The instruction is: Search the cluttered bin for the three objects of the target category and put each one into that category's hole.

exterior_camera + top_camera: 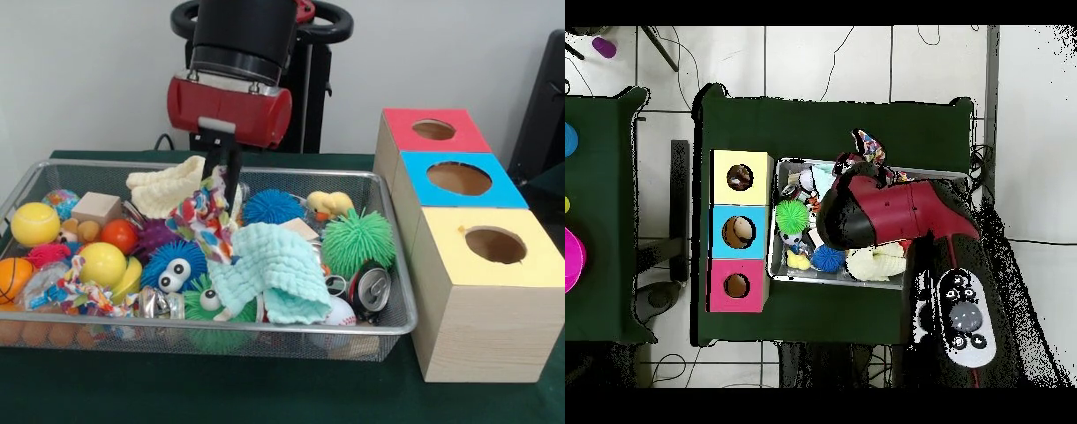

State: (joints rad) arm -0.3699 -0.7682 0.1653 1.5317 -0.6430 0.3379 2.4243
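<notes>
The wire mesh bin [265,329] is full of mixed toys. My gripper [222,177] hangs over the bin's middle back, shut on a patterned cloth toy [203,219], white with red, blue and yellow spots. The toy dangles from the fingers, with its lower end by the mint washcloth [274,269]. A braided cloth toy [81,293] lies at the front left of the bin. No second one shows. In the overhead view the arm covers most of the bin [772,262], and a patterned cloth toy [869,148] shows at the arm's far edge.
Three boxes with round holes stand beside the bin: red [433,131], blue [459,178], yellow [494,245]. The bin holds spiky balls [357,238], smooth balls [35,223], a pale yellow washcloth [168,187], a wooden block [95,208], a can [369,288] and a rubber duck [328,205].
</notes>
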